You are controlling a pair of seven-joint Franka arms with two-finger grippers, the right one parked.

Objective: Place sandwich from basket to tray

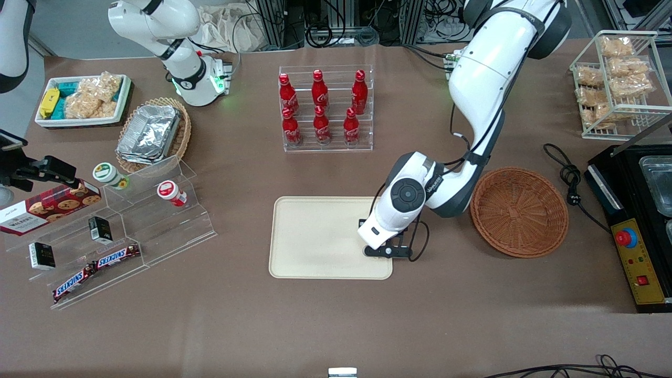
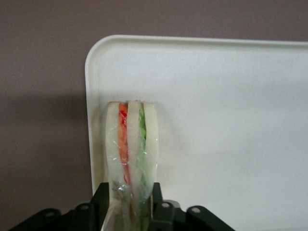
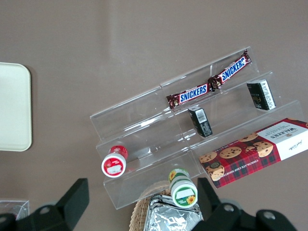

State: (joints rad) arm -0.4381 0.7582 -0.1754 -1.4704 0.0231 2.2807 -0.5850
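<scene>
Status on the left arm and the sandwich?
Gripper shut on sandwich, over tray edge nearest the basket. Basket empty. Nothing in the way.

"SNICKERS" on two chocolate bars (image 3: 208, 84), "Walkers" on the tartan cookie box (image 3: 257, 150), Coca-Cola script on red bottles (image 1: 321, 106).

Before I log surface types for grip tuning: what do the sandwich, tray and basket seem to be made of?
Sandwich: soft pale bread wrapped in clear glossy film, judging by its wrinkles and shine; the gripper is shut on it over the tray.
Tray: smooth matte cream surface, probably plastic or moulded fibre.
Basket: reddish-brown woven wicker, or an imitation; the weave ridges show.
</scene>
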